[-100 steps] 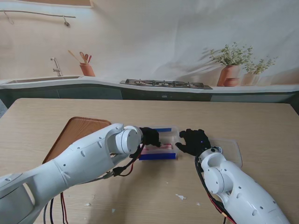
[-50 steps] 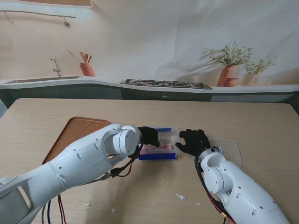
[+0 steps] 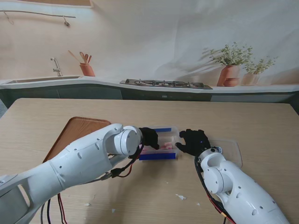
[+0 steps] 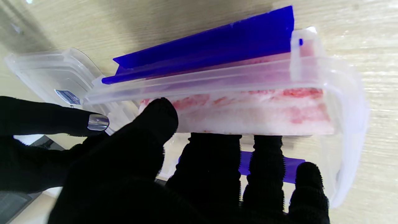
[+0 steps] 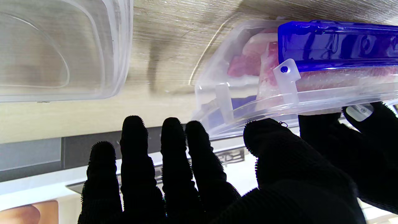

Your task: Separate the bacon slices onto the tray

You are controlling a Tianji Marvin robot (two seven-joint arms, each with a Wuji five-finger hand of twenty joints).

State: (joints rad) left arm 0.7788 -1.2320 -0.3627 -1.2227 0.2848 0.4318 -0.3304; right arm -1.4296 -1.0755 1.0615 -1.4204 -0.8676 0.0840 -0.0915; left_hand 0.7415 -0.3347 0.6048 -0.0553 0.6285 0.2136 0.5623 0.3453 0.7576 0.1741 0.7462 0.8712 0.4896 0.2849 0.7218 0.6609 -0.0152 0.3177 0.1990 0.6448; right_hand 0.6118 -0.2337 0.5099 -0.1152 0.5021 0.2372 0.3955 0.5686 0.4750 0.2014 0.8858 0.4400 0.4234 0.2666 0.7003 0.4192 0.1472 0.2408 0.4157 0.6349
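Observation:
A clear plastic container [image 3: 174, 134] with blue clips [image 3: 158, 156] sits mid-table, holding a pink stack of bacon slices [image 3: 164, 145]. My left hand [image 3: 149, 136] reaches into its left end. In the left wrist view the thumb [image 4: 158, 115] presses on one end of the bacon stack [image 4: 248, 109], with the other fingers [image 4: 214, 149] on the opposite side, pinching it. My right hand [image 3: 194, 141] rests at the container's right end with fingers spread. Its thumb [image 5: 273, 140] touches the container's rim [image 5: 248, 102]. The wooden tray [image 3: 77, 132] lies to the left, partly hidden by my left arm.
The container's clear lid [image 3: 231, 150] lies on the table just right of my right hand and also shows in both wrist views: lid [image 4: 46, 71], lid [image 5: 62, 49]. Small white scraps [image 3: 180, 197] lie on the table nearer to me.
The bacon near my left hand's fingers has bunched and risen slightly inside the container. My left arm shifted a little. The right hand has stayed put.

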